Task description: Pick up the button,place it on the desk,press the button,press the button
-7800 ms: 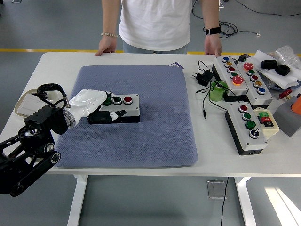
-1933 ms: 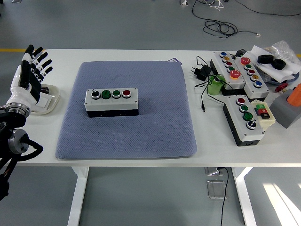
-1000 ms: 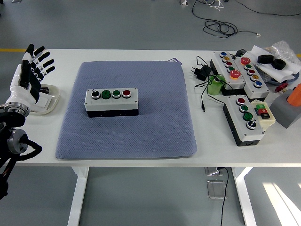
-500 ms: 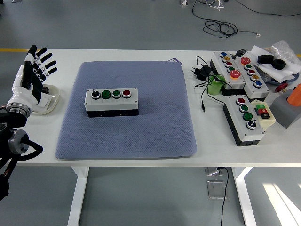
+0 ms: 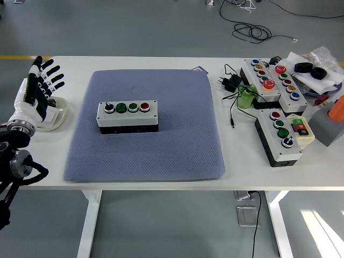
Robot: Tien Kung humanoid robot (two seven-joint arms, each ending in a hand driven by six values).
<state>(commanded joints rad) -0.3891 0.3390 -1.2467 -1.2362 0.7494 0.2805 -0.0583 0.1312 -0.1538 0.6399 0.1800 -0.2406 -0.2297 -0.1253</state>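
A white table (image 5: 161, 183) stands on a grey floor (image 5: 134, 27). Black cables (image 5: 252, 27) trail across the floor behind it, beside a yellow line (image 5: 19, 56).

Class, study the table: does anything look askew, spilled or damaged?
Nothing stands out. The button box sits square and upright on the blue mat; the left hand hovers open at the table's left edge.

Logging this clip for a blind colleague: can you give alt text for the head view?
A four-button control box sits on a blue-grey mat on the white table. The robot's left hand is raised, fingers spread, at the left edge, holding nothing. More button boxes and cables clutter the right side.
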